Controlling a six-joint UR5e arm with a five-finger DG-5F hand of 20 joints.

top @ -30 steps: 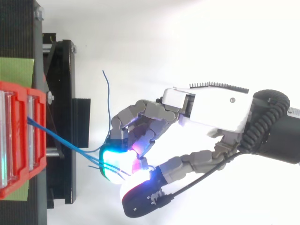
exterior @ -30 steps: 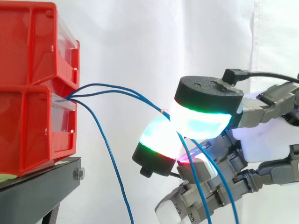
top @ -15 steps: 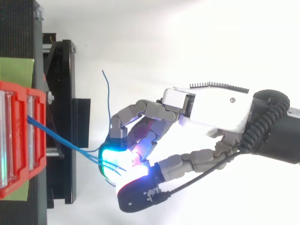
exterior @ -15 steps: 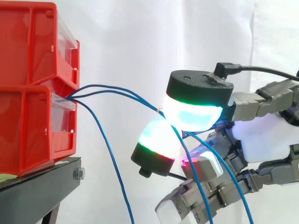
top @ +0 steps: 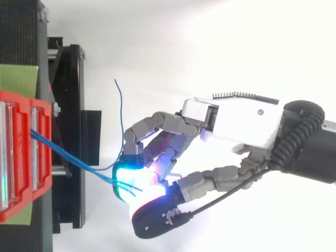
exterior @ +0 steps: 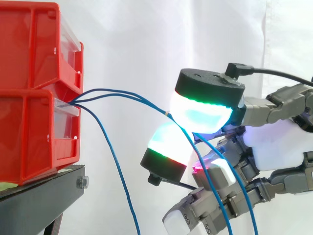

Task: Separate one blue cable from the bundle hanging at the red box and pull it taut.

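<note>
Three thin blue cables leave the gap between the stacked red bins (exterior: 34, 98). Two of these blue cables (exterior: 127, 95) run right, slightly slack, and pass between the glowing thumb pad (exterior: 203, 105) and a glowing finger pad (exterior: 166, 149); their tails (exterior: 220, 205) hang below the hand. The third blue cable (exterior: 115, 161) hangs free, left of the hand. My hand (exterior: 274, 147) comes in from the right, fingers curled, pinching the two cables. In the top view the hand (top: 236, 123) holds the cables (top: 73, 160) just right of the stand.
The red bins (top: 21, 152) sit on a black stand (exterior: 39, 200) at the left, with a green sheet (top: 18, 79) beside them. A loose blue cable end (top: 121, 105) reaches past the stand's edge. A white curtain fills the background.
The thumb pad has shifted left over the finger pad, closing on the two cables. The cable tails below the hand have swung sideways. The bins and third cable stayed put.
</note>
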